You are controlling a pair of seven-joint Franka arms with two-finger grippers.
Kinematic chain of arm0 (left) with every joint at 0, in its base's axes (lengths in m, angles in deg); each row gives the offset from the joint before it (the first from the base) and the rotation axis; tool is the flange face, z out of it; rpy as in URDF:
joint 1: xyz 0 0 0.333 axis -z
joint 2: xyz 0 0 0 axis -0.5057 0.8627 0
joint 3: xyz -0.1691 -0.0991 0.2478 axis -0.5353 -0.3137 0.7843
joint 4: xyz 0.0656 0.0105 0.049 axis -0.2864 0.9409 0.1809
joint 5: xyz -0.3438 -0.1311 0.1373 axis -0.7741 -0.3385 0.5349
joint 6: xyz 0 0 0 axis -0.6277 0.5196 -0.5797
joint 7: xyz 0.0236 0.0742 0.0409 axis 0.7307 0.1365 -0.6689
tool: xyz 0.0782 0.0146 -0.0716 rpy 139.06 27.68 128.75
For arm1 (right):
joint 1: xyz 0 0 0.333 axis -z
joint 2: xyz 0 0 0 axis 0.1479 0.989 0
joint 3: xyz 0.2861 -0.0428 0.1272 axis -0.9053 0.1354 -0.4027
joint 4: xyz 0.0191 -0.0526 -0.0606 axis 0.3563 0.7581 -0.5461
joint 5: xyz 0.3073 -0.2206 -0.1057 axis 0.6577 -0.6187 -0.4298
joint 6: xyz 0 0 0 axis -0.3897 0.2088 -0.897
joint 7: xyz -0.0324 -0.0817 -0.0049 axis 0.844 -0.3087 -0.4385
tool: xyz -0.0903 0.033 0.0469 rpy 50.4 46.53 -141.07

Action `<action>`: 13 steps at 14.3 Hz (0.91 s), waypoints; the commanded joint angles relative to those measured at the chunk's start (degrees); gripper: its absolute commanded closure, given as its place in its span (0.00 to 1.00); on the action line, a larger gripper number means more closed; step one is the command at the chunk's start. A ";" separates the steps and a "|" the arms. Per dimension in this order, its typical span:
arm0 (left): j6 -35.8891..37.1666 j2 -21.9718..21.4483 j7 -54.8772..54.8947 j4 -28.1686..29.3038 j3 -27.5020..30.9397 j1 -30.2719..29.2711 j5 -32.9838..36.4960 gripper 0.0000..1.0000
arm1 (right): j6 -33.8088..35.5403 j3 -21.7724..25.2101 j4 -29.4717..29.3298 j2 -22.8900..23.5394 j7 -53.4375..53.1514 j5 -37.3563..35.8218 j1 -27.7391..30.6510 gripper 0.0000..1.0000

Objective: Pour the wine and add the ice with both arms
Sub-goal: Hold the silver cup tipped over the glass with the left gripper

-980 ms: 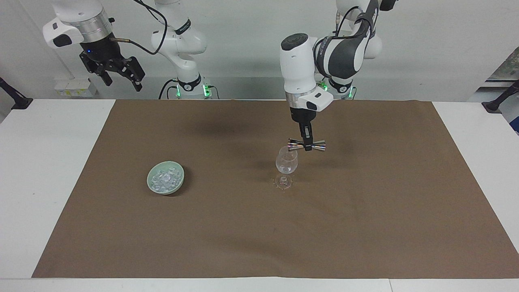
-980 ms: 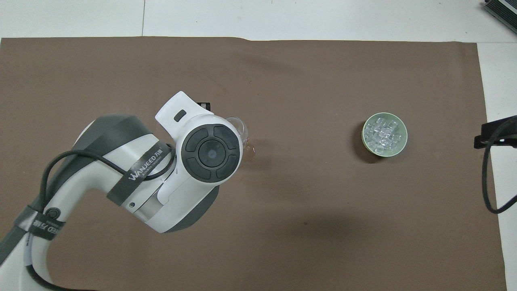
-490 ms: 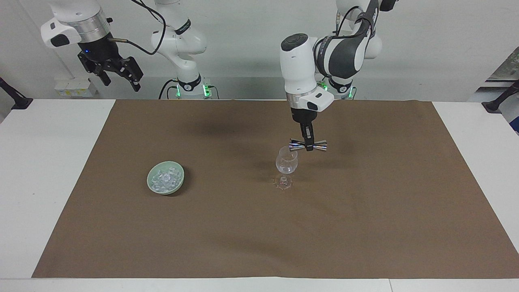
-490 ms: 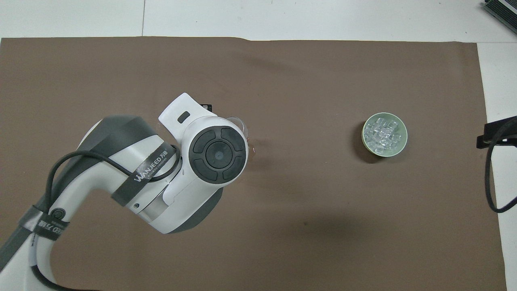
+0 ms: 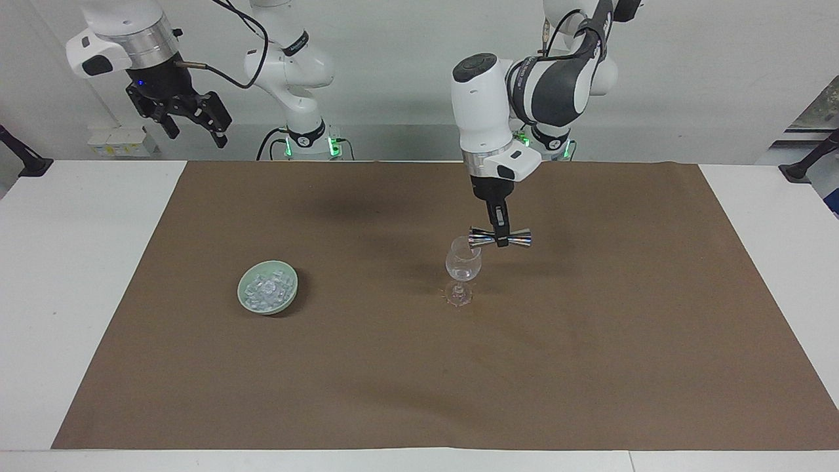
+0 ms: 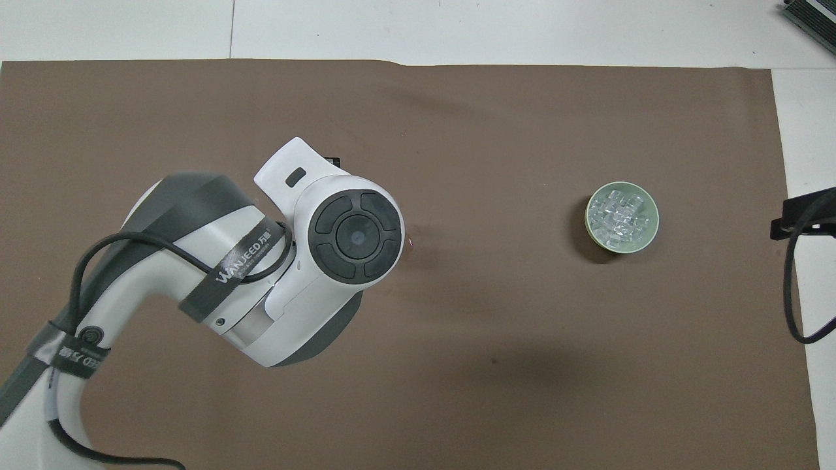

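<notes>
A clear stemmed glass (image 5: 463, 263) stands upright near the middle of the brown mat. My left gripper (image 5: 501, 238) hangs over it, shut on a shiny double-ended jigger (image 5: 514, 239) held level, one end above the glass's rim. Whether wine is in the jigger or the glass I cannot tell. The ice (image 5: 265, 290) fills a pale green bowl (image 5: 293, 292) toward the right arm's end. In the overhead view the left arm (image 6: 339, 241) hides the glass, while the ice (image 6: 619, 215) and bowl (image 6: 655, 219) show. My right gripper (image 5: 190, 124) waits open, high above the table's edge.
A brown mat (image 5: 419, 367) covers most of the white table (image 5: 78, 275). A black cable (image 6: 793, 287) hangs by the right gripper's black tip (image 6: 806, 212) at the right arm's end in the overhead view.
The left arm has drifted slightly, carrying the jigger a little way; from overhead it now covers the glass. The right gripper shifted slightly, then held.
</notes>
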 commanded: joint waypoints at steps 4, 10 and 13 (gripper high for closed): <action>1.83 2.15 -0.99 -3.77 13.31 12.37 0.50 1.00 | -0.11 -0.20 0.37 -0.65 1.64 0.56 0.59 0.00; 1.92 2.24 -0.29 -3.86 14.30 13.09 0.32 1.00 | -0.11 -0.11 0.37 -0.65 1.63 0.56 0.59 0.00; 2.88 1.10 5.13 -5.52 15.18 12.92 -6.15 1.00 | -0.11 -0.03 0.46 -0.65 1.37 0.56 0.59 0.00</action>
